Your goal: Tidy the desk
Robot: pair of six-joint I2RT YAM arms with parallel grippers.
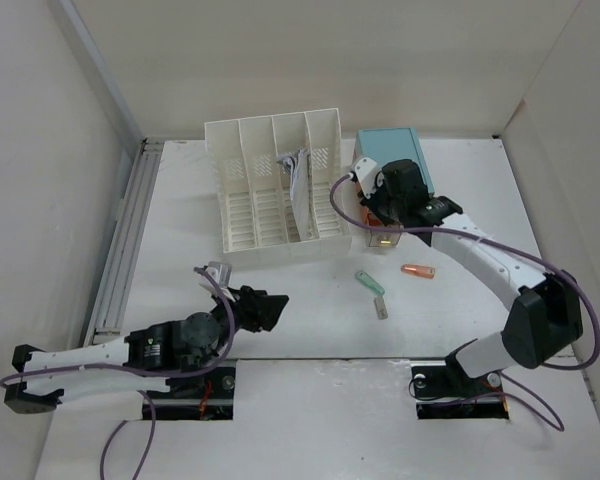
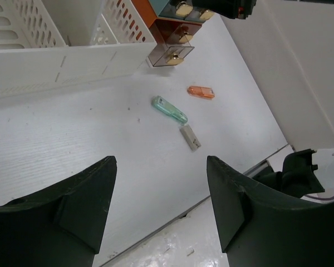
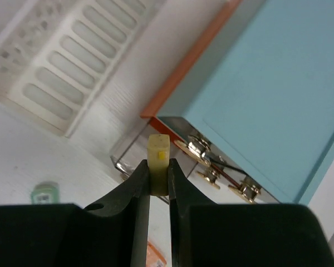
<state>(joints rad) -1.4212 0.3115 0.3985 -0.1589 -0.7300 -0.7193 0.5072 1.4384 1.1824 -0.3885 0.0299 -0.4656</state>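
Only the right wrist view shows right pincer (image 3: 158,169) pinching a yellowish block (image 3: 158,149); left pincer (image 2: 160,183) spread.

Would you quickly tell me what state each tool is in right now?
Left tool: open, holding nothing.
Right tool: closed on a small pale yellow block.

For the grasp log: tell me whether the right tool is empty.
No, the right tool pinches a small pale yellow block.
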